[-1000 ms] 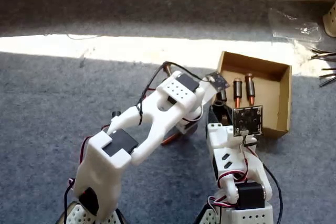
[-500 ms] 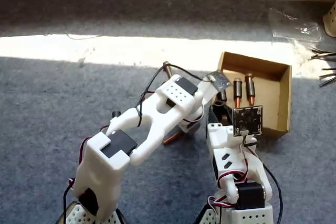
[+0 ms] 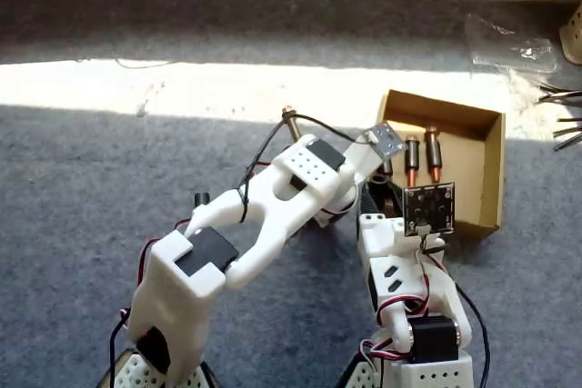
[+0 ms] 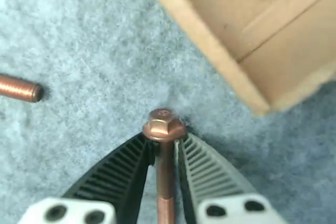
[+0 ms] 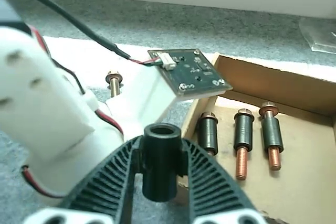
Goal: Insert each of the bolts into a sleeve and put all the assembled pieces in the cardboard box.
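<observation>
The left gripper point(image 4: 165, 141) clamped a bolt point(image 4: 164, 127) by its shank, likely to feed the sleeve point(image 5: 159, 177) that the right gripper point(image 5: 160, 144) pinched bore-up. The cardboard box point(image 3: 441, 108) lay at two o'clock.

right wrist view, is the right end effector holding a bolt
No, the right end effector is shut on a black sleeve whose bore is open and empty at the top.

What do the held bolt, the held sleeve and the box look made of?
Bolt: metal, copper-coloured with a slight sheen on the hex head.
Sleeve: matte black, plastic or coated metal; unclear which.
Box: plain brown cardboard, matte, with a raw, fuzzy cut rim.
</observation>
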Controlling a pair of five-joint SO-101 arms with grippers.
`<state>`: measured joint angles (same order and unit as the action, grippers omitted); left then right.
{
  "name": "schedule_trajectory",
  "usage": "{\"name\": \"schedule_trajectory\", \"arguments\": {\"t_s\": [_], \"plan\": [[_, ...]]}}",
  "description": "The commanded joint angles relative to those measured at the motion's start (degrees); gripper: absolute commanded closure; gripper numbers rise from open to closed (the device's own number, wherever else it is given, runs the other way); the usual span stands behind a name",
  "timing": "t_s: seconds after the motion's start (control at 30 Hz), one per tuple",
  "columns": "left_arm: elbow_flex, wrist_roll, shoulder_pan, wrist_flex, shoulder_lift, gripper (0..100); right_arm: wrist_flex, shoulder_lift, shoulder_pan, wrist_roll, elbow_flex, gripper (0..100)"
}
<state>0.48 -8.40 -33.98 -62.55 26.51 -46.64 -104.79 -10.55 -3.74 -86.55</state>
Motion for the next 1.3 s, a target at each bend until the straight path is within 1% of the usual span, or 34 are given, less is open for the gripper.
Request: {"name": "schedule_trajectory", "arguments": {"t_s": [0.0, 0.1, 0.2, 0.4, 0.63, 0.83, 0.97, 1.1, 1.17, 1.27], "plan": [[1.1, 0.4, 2.2, 0.9, -9.0, 96, 2.2, -0.5, 0.4, 0.4, 0.9, 99.5], [3.3, 0.4, 4.5, 0.4, -15.3, 96, 2.2, -0.5, -0.3, 0.4, 0.9, 99.5], [6.8, 0.4, 6.5, 0.7, -22.1, 96, 2.2, -0.5, -3.3, 0.1, 0.9, 99.5], [14.6, 0.4, 7.4, 0.8, -35.5, 96, 2.4, -0.5, -7.7, 0.1, -0.1, 99.5], [24.3, 0.4, 12.1, 0.9, -53.9, 96, 15.8, -0.5, -12.3, 0.1, -9.9, 99.5], [30.6, 0.4, 15.6, 1.1, -68.3, 96, 20.8, -0.5, -16.1, 0.0, -12.4, 99.5], [36.4, 0.5, 16.7, 5.5, -77.9, 96, 22.5, -0.5, -17.6, 0.0, -12.6, 99.5], [44.4, 0.6, 16.7, 14.0, -87.8, 96, 22.5, -0.5, -18.6, 0.0, -12.7, 99.5], [48.1, 0.6, 16.8, 17.8, -93.0, 96, 22.5, -0.5, -20.6, 0.0, -12.7, 99.5], [51.9, 0.6, 16.8, 20.4, -100.8, 96, 22.5, -0.5, -24.4, 0.0, -12.7, 99.5]]}}
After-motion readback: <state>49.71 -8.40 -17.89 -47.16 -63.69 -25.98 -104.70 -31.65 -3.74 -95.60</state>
